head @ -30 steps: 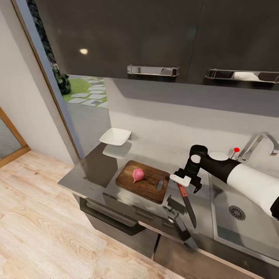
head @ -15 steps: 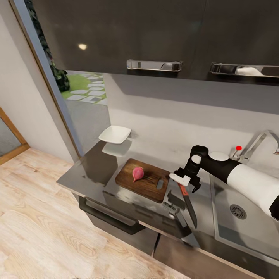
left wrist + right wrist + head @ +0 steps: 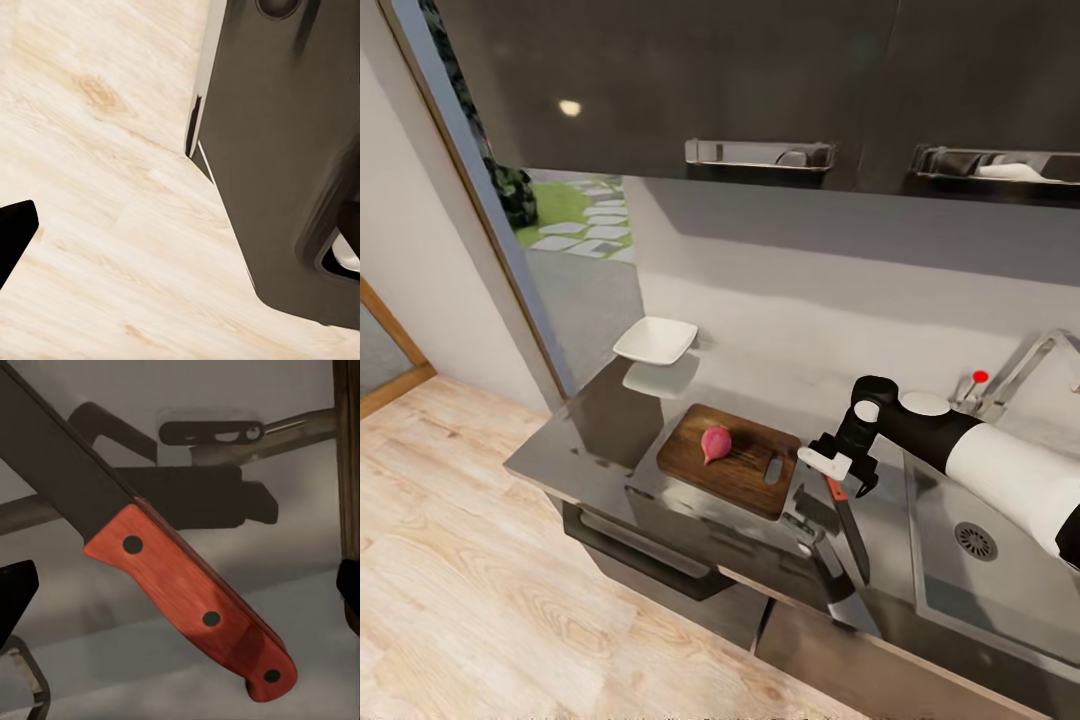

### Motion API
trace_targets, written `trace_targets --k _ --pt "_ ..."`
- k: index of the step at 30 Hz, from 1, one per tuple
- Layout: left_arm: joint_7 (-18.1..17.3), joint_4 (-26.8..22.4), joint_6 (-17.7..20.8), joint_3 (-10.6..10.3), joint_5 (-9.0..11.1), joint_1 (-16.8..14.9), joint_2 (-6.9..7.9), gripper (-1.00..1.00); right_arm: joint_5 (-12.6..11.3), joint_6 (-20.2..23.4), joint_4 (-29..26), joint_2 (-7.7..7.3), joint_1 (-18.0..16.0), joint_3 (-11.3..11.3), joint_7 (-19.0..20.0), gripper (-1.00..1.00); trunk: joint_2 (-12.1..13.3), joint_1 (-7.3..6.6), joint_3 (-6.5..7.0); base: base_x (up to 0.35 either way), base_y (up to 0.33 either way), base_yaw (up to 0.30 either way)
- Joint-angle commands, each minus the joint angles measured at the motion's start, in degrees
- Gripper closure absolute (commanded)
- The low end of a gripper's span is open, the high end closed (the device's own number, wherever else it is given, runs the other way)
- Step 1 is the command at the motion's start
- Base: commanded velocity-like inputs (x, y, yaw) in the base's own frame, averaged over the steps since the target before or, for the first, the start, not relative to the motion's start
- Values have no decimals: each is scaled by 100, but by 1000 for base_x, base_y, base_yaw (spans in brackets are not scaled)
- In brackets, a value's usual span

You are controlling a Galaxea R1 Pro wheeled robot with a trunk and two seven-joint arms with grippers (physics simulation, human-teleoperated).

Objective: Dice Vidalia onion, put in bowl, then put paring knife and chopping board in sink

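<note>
Between board and sink: the paring knife (image 3: 848, 523) lies flat on the tabletop (image 3: 600, 432), just beside the right short end of the chopping board (image 3: 732, 461), the end with the handle slot.
Knife axis: its red handle sits at the far end, directly under the right gripper (image 3: 838, 472); the dark blade runs from there toward the tabletop's pale front edge, slanted well off the board's short side.
Handle seen from the wrist: in the right wrist view the paring knife (image 3: 161, 559) crosses the frame on a diagonal, rivets up, centred between the two dark fingers (image 3: 16, 589) at the frame's edges.
Fingers: those of the right arm stand wide, one on each side of the handle and clear of it, holding nothing.
Judged move: a straight descent should bring them round the handle; a small roll of the wrist may be needed to square them across it.
Right arm pose: reaching in from over the sink (image 3: 1000, 575), forearm level, wrist bent down so the gripper points at the tabletop.
Left arm: its wrist camera looks at wood floor and a dark cabinet; two dark fingertips show, set wide apart.
Onion: the Vidalia onion (image 3: 715, 442) rests whole on the board's left half, well apart from the knife.
Bowl: the bowl (image 3: 656, 341) stands at the tabletop's back left corner, beyond the board.
</note>
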Motion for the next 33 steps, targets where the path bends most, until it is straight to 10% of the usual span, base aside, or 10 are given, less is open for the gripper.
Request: trace_targets --k 1,33 --pt "0 19 -32 -47 33 -8 -4 -100 18 -26 -12 -5 -8 21 -9 -100 -11 3 -20 0 0 0" --pt "0 19 -36 -49 33 -8 -4 -100 26 -26 -7 -11 -8 69 -16 -100 -11 3 -167 37 -2 0"
